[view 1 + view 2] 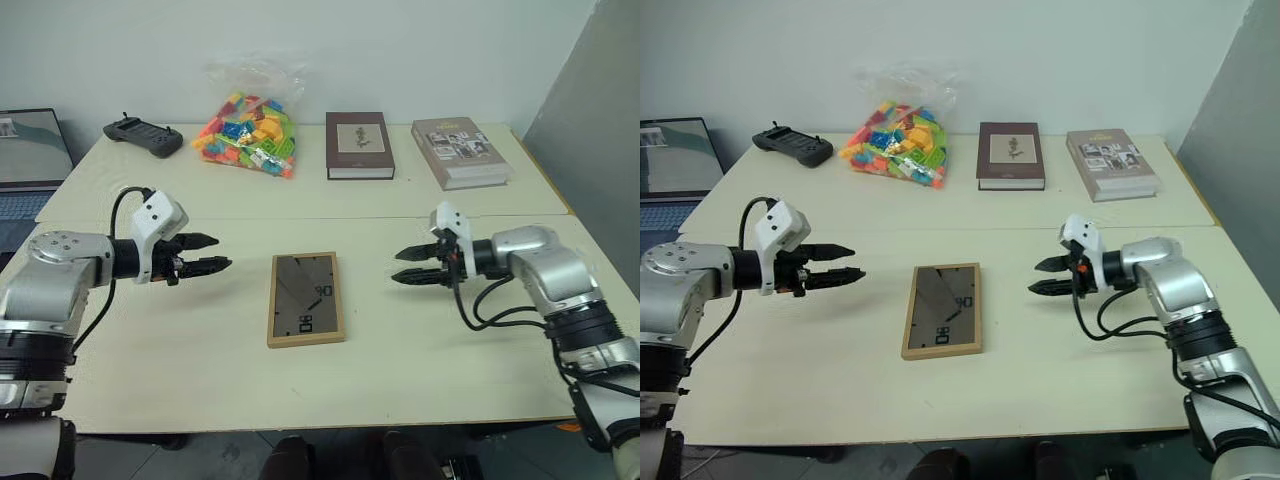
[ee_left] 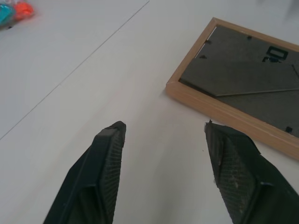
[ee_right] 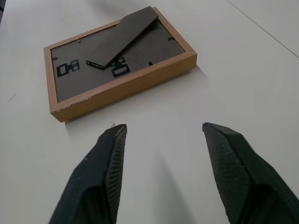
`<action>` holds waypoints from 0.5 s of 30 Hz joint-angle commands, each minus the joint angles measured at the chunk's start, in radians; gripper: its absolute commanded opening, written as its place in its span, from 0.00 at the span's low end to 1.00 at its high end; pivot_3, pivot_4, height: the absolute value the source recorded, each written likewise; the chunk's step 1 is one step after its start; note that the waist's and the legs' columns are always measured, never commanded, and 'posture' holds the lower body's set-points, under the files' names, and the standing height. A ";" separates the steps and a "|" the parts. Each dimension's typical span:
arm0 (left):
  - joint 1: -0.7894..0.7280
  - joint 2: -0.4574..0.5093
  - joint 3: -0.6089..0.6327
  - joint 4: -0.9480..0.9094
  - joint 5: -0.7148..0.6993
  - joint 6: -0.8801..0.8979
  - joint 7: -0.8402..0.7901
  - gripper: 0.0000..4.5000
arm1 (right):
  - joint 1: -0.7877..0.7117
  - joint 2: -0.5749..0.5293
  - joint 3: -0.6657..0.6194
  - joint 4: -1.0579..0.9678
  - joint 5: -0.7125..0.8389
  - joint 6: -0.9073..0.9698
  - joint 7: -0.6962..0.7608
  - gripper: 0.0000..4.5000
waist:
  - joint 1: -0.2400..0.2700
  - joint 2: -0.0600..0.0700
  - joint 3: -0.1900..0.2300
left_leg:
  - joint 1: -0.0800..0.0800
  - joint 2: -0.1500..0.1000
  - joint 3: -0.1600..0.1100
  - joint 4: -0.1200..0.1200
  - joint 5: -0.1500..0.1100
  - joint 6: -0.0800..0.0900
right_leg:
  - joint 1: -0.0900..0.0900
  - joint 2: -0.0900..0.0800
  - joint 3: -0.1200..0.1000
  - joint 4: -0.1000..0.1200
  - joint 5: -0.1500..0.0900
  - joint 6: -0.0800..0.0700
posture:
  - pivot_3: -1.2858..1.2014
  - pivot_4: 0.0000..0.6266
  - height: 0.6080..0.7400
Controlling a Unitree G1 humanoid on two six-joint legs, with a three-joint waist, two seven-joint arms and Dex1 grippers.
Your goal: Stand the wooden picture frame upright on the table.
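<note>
The left claw hovers over the surface with its two black fingers apart and nothing between them, pointing toward the middle of the scene. The right claw faces it from the other side, fingers likewise apart and empty, aimed back toward the left one.

Between the two lies the wooden picture frame, flat on the surface and face down, so that its dark brown back is uppermost. Its long axis runs away from the robot, toward the far edge, with one short end nearest the robot and the other toward the books. The easel stand on the back is tilted partly up off the backing, running slantwise across it.

The frame sits roughly midway between the claws and apart from both; neither claw touches it. In the left wrist view a corner of the light-wood rim lies just ahead of the fingertips; in the right wrist view a long side of the frame lies across the space ahead of that claw.

At the far side of the surface rest a dark maroon book, a grey-brown book, a clear bag of coloured bricks and a black handheld controller.
</note>
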 commanded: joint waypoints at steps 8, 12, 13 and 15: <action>-0.011 -0.098 -0.058 0.019 0.036 -0.048 -0.023 0.10 | 0.073 0.094 0.052 -0.089 -0.049 -0.035 -0.061 0.00 | 0.001 0.000 0.000 | 0.000 0.000 0.000 0.000 0.000 0.000 | 0.000 0.000 0.000 0.000 0.000 0.000 | 0.52 0.24 1.00; 0.018 -0.119 -0.045 -0.020 -0.030 0.113 -0.043 0.00 | 0.083 0.117 0.086 -0.094 -0.093 -0.075 -0.076 0.00 | -0.002 0.000 0.000 | 0.000 0.000 -0.001 0.000 0.000 0.000 | 0.000 0.000 0.000 0.000 0.000 0.000 | 0.52 0.24 1.00; 0.022 -0.113 -0.043 -0.035 -0.045 0.170 -0.045 0.00 | 0.082 0.119 0.092 -0.094 -0.105 -0.084 -0.084 0.00 | -0.003 0.000 0.000 | 0.000 0.000 -0.001 0.000 0.000 0.000 | 0.000 0.000 0.000 0.000 0.000 0.000 | 0.52 0.24 1.00; 0.030 -0.074 -0.024 -0.081 -0.129 0.347 -0.091 0.00 | 0.081 0.119 0.100 -0.098 -0.121 -0.094 -0.090 0.00 | -0.007 0.000 0.000 | 0.000 0.000 -0.001 0.000 0.000 0.000 | 0.000 0.000 0.000 0.001 0.000 0.000 | 0.52 0.24 1.00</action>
